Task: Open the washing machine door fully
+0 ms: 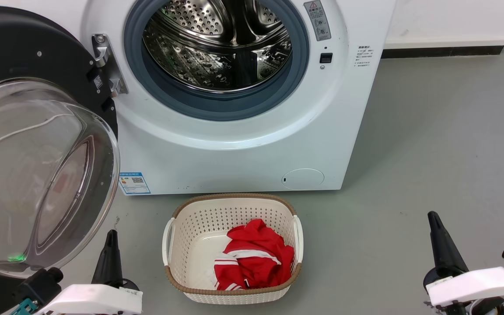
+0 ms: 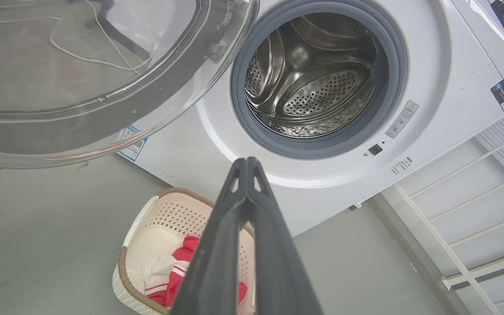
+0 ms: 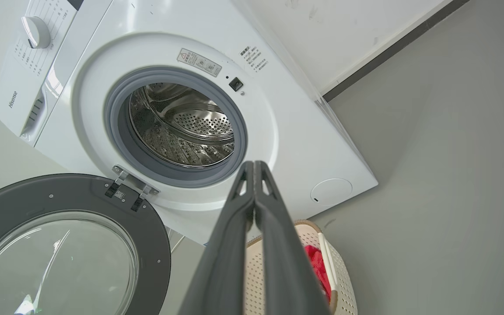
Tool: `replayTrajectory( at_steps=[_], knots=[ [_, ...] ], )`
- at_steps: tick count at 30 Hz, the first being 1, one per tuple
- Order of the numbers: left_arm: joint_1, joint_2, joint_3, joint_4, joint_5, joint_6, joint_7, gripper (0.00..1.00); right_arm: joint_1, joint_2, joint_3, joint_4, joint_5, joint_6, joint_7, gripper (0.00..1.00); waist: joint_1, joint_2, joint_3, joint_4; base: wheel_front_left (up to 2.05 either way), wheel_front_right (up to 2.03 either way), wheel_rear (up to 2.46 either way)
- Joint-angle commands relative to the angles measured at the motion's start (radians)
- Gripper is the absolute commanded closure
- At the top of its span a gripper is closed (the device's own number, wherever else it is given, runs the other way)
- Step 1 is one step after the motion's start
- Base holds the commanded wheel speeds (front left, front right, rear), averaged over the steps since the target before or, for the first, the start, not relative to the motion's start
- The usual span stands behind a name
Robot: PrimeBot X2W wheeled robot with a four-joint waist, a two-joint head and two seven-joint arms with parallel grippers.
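Washing machine door (image 1: 33, 166): stood wide on its hinge at the left of the head view, with the drum of the washing machine (image 1: 243, 148) exposed. Left gripper (image 1: 112, 236): fingers pressed together, nothing held, placed just below the door's lower rim. Right gripper (image 1: 433, 218): likewise closed and empty, at lower right. Risk noted: the glass bowl could be struck if the left arm were raised, and the door knocked back. Laundry basket (image 1: 298, 236): set near the machine's front. Open floor (image 1: 431, 153) is left at the right.
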Motion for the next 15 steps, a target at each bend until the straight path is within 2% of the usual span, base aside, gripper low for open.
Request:
replayTrajectory(
  at_steps=[1,15],
  knots=[
    [-0.03,0.003,0.002,-0.006,-0.038,-0.009,0.007,1.0,-0.033,-0.008,-0.003,-0.005,0.04,0.0,0.003,1.0,0.0,-0.0001,0.0,0.0,0.0,0.0,0.0],
    [-0.056,0.003,0.007,0.023,-0.227,-0.02,0.053,1.0,-0.056,-0.011,-0.011,0.026,0.222,0.0,0.033,1.0,0.0,-0.0001,-0.002,0.001,0.0,0.0,0.0]
  ],
)
